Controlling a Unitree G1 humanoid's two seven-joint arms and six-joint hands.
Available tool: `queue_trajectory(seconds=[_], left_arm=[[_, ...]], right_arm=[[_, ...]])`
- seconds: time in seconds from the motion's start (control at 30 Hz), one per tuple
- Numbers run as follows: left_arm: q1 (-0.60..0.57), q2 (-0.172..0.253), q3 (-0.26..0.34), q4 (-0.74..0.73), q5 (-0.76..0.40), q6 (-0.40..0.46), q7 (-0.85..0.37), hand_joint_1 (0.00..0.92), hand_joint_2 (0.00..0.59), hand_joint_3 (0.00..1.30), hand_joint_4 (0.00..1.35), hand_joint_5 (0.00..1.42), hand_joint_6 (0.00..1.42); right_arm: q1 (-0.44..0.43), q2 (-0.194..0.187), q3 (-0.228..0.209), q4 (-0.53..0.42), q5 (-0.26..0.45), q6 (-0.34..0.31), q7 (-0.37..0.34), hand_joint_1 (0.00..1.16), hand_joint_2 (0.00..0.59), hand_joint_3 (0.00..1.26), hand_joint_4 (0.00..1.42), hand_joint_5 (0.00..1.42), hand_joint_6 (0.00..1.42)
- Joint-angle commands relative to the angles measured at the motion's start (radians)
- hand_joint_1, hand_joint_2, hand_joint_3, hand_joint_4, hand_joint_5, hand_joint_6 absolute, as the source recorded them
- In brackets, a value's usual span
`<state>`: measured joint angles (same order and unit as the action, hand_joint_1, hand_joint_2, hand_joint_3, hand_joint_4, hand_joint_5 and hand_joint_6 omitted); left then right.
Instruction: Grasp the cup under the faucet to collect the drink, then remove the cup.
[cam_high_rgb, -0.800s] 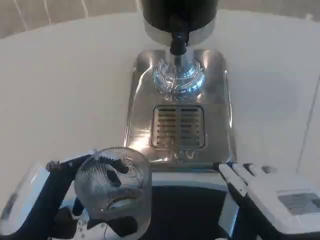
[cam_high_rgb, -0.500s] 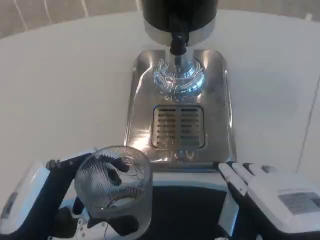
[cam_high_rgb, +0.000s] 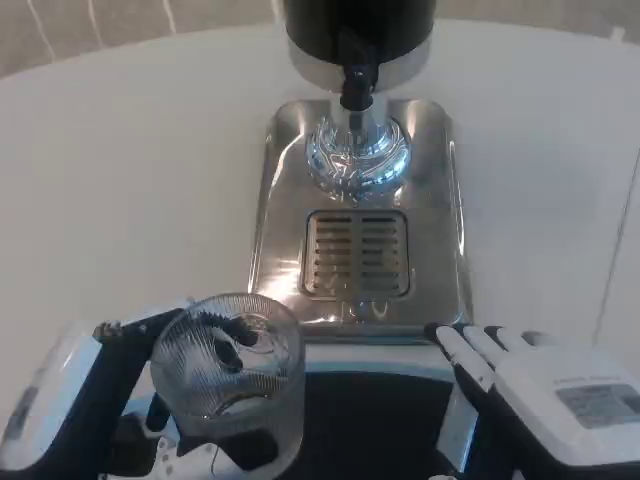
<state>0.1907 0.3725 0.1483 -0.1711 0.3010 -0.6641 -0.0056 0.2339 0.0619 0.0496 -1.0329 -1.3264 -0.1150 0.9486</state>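
Observation:
A clear ribbed glass cup stands upright at the lower left, gripped by my left hand, whose fingers wrap its side. It is well in front of the dispenser, near the table's front edge. The black faucet hangs from the dispenser's dark body at the top centre, above the chrome base. My right hand lies at the lower right with its fingers stretched flat, holding nothing.
The dispenser's shiny steel drip tray runs from the faucet toward me, with a slotted grate in its middle. White table spreads to the left and right of it.

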Motion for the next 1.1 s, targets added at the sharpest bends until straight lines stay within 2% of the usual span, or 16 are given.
queue_trajectory(seconds=[0.03, 0.57, 0.87, 0.97, 1.1], left_arm=[[0.01, -0.011, 0.006, -0.014, 0.007, 0.004, 0.007, 0.548, 0.02, 0.99, 1.16, 1.31, 0.53], [-0.051, -0.037, -0.01, 0.008, 0.035, 0.042, 0.017, 0.548, 0.019, 0.99, 1.15, 1.31, 0.53], [-0.144, -0.067, -0.029, 0.059, 0.077, 0.081, 0.043, 0.548, 0.019, 0.99, 1.16, 1.31, 0.53], [-0.208, -0.081, -0.031, 0.091, 0.093, 0.099, 0.073, 0.548, 0.019, 0.99, 1.16, 1.3, 0.53], [-0.29, -0.088, -0.051, 0.187, 0.126, 0.094, 0.12, 0.548, 0.019, 0.99, 1.15, 1.3, 0.53]], right_arm=[[0.006, 0.044, 0.001, -0.014, -0.002, -0.01, -0.003, 0.43, 0.461, 0.0, 0.0, 0.0, 0.0], [0.017, 0.054, 0.012, -0.014, -0.009, -0.015, -0.011, 0.43, 0.467, 0.0, 0.0, 0.0, 0.0], [0.018, 0.059, 0.008, -0.014, 0.001, -0.019, -0.007, 0.43, 0.469, 0.0, 0.0, 0.0, 0.0], [0.016, 0.055, 0.009, -0.014, 0.008, -0.029, -0.006, 0.43, 0.469, 0.0, 0.0, 0.0, 0.0], [0.019, 0.043, -0.017, -0.014, 0.035, -0.033, 0.005, 0.43, 0.469, 0.0, 0.0, 0.0, 0.0]])
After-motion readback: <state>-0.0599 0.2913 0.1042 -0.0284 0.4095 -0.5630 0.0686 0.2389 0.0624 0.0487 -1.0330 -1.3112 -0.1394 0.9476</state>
